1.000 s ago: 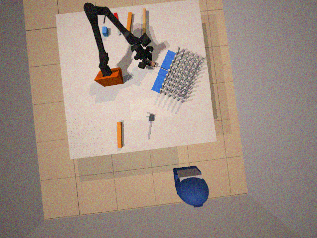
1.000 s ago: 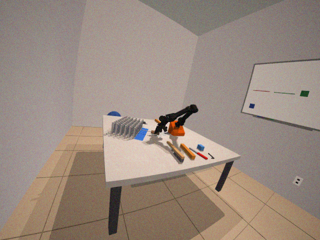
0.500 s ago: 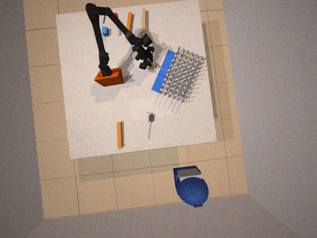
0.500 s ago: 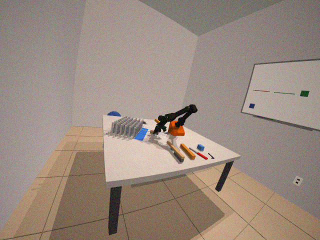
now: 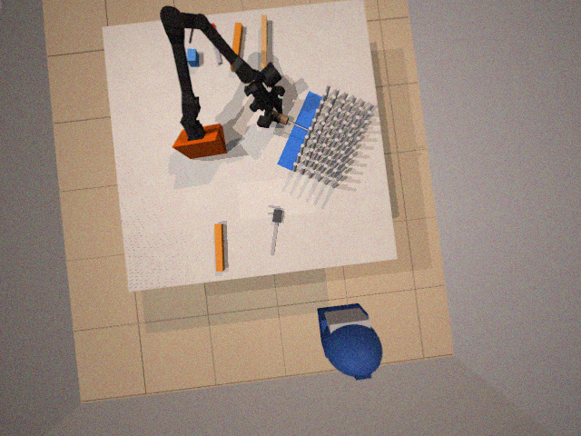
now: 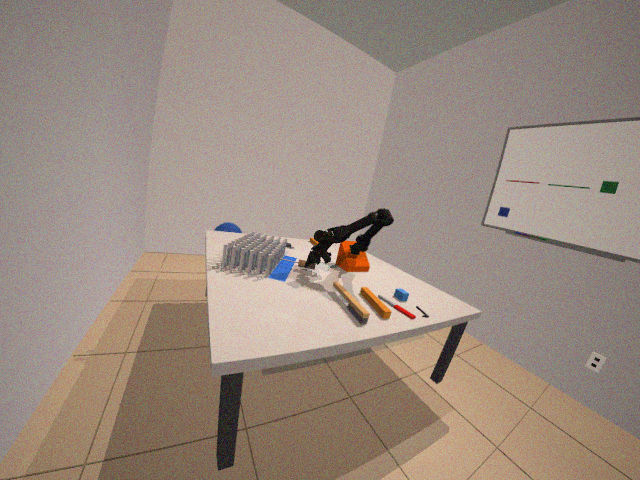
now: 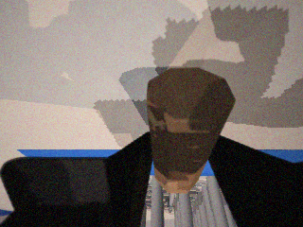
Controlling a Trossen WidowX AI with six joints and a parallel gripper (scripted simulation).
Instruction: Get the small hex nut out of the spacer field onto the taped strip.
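The hex nut cannot be made out among the spacers [image 5: 334,135] [image 6: 254,253] [image 7: 185,208], so its place relative to the rod is unclear; the gripper [image 5: 274,118] [image 6: 306,264] [image 7: 178,137] clamps the rod's brown handle [image 5: 282,119] [image 6: 301,263] [image 7: 189,109].

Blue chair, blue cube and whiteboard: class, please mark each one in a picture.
Blue chair [image 5: 354,349] [image 6: 227,227]: top, seat; exterior, rounded top.
Blue cube [image 5: 192,57] [image 6: 401,295]: top and exterior, body.
Whiteboard [image 6: 563,165]: exterior, white face.
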